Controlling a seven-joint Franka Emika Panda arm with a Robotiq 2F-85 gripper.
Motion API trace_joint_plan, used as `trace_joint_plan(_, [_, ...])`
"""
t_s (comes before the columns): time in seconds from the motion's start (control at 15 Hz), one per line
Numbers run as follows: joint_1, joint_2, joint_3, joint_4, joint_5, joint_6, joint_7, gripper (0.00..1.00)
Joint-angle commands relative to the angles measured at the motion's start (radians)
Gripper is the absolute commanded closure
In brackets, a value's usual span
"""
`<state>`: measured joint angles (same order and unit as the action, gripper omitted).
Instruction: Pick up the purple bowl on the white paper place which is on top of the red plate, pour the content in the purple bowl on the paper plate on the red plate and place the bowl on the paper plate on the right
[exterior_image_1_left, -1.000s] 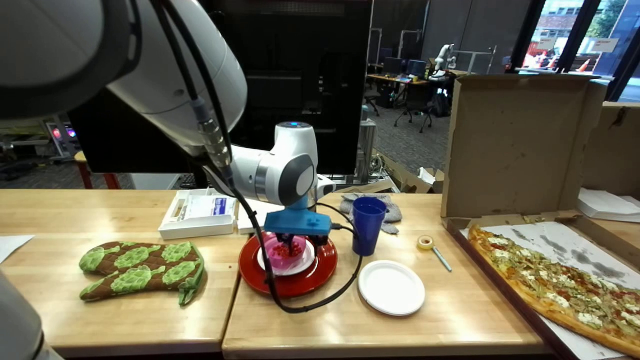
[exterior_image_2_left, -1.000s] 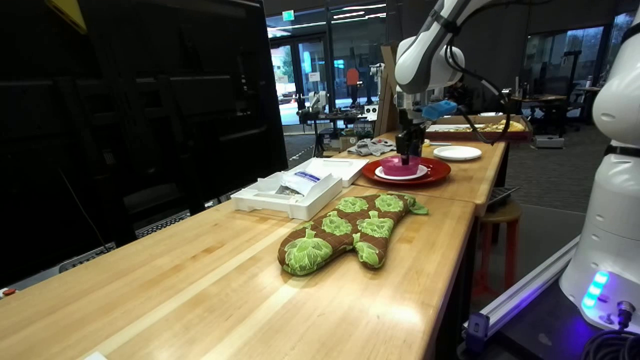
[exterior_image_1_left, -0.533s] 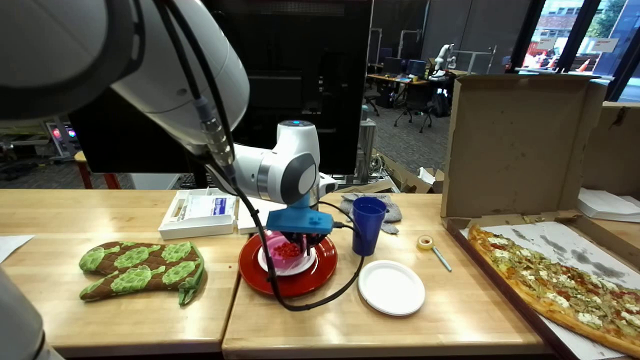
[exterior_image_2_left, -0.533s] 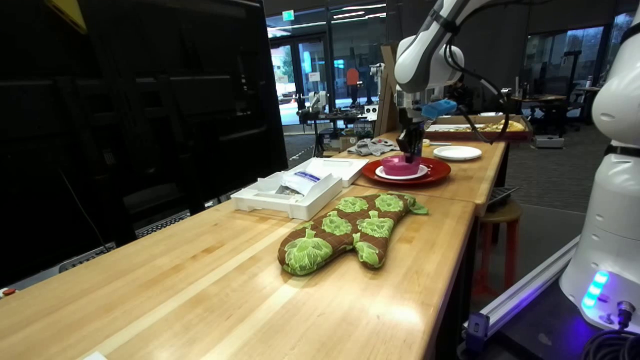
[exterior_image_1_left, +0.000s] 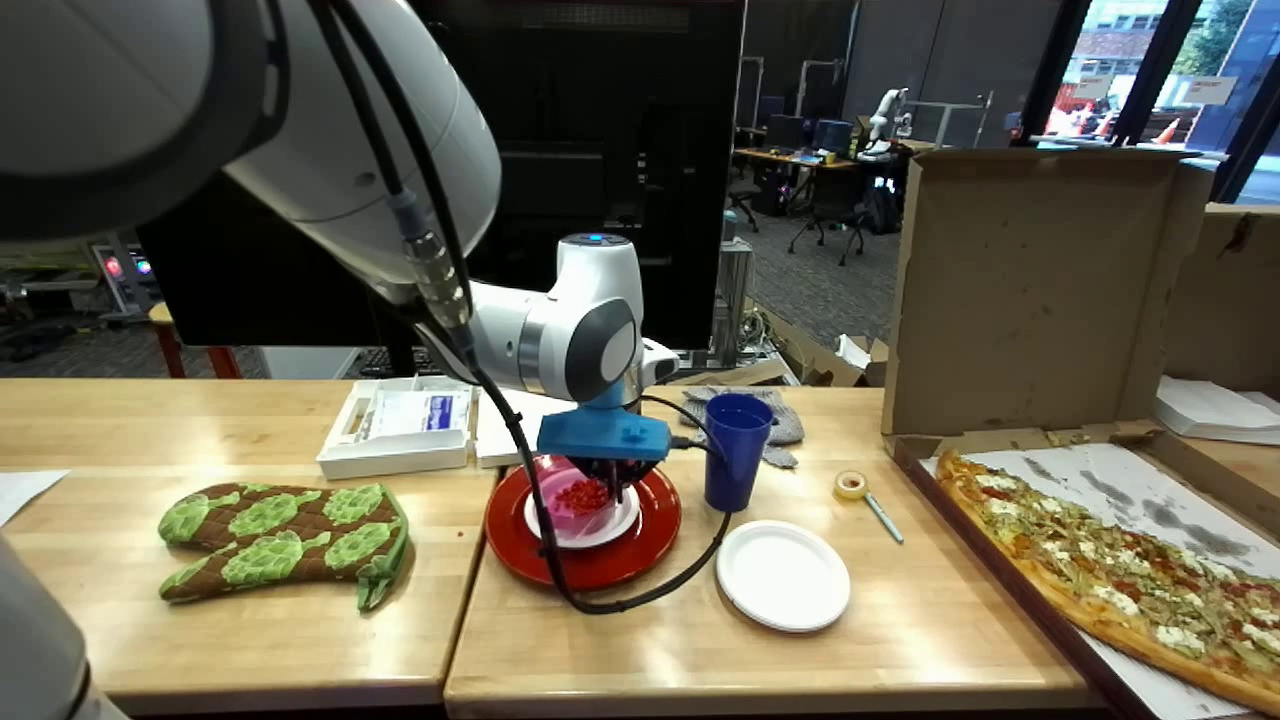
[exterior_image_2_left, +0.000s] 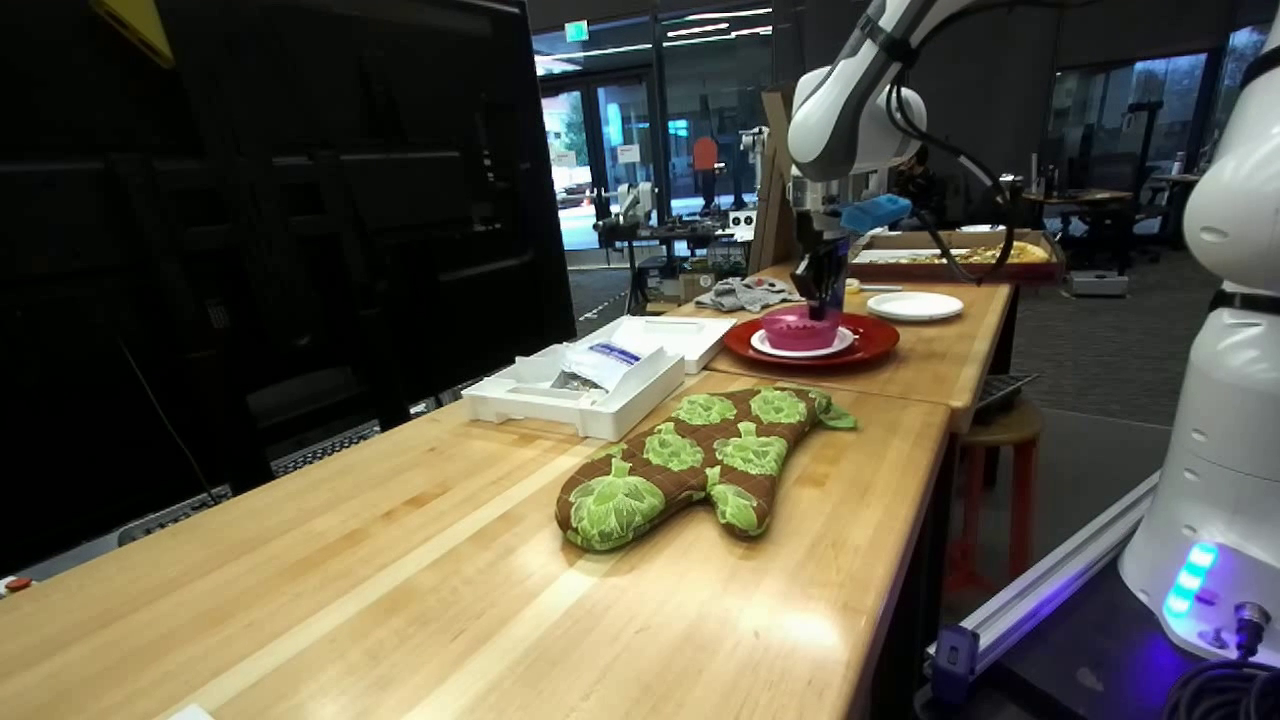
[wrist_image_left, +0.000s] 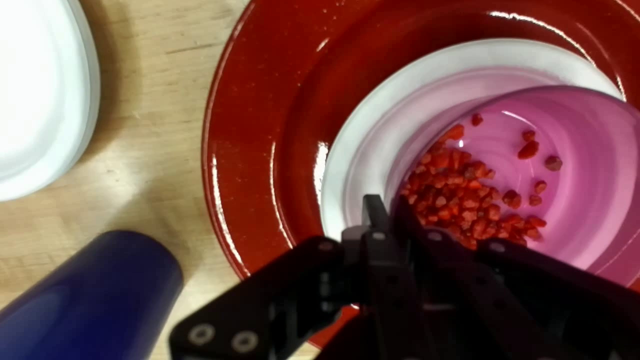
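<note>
The purple bowl (exterior_image_1_left: 567, 500) stands over the white paper plate (wrist_image_left: 347, 145), which lies on the red plate (wrist_image_left: 255, 125). Red bits (wrist_image_left: 455, 195) are heaped inside the bowl, on the side nearest my gripper. My gripper (wrist_image_left: 387, 207) is shut on the bowl's wall, one finger inside and the other outside. In an exterior view the bowl (exterior_image_2_left: 800, 330) looks slightly tipped; whether its base touches the plate I cannot tell. Right of the red plate sits the other paper plate (exterior_image_1_left: 783, 577), with nothing on it.
A blue cup (exterior_image_1_left: 737, 455) stands close to the red plate. My black cable (exterior_image_1_left: 610, 607) loops low over the plates. Left are an oven mitt (exterior_image_1_left: 285, 545) and a white box (exterior_image_1_left: 400, 430). Tape (exterior_image_1_left: 850, 486), a marker (exterior_image_1_left: 884, 518) and an upright-lidded pizza box (exterior_image_1_left: 1040, 300) are rightward.
My gripper has closed on the bowl's wall. Bowl and plates have shifted slightly right in an exterior view. A red speck has appeared on the table.
</note>
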<state>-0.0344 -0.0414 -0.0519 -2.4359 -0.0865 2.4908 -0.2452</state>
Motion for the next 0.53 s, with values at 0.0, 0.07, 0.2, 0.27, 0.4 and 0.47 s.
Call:
trace_joint_plan(0.0, [-0.014,-0.019,-0.004,-0.015,-0.053,0.012,0.043,0.98])
trace_joint_plan(0.07, [-0.018,-0.029,-0.005,-0.018,-0.078,0.010,0.064,0.98])
trace_joint_plan(0.2, [-0.027,-0.058,-0.005,-0.028,-0.146,-0.015,0.112,0.98])
trace_joint_plan(0.27, [-0.033,-0.074,-0.004,-0.036,-0.191,-0.017,0.144,0.98])
trace_joint_plan(0.4, [-0.039,-0.109,0.000,-0.050,-0.250,-0.026,0.189,0.98])
trace_joint_plan(0.47, [-0.041,-0.124,0.002,-0.056,-0.265,-0.032,0.203,0.98])
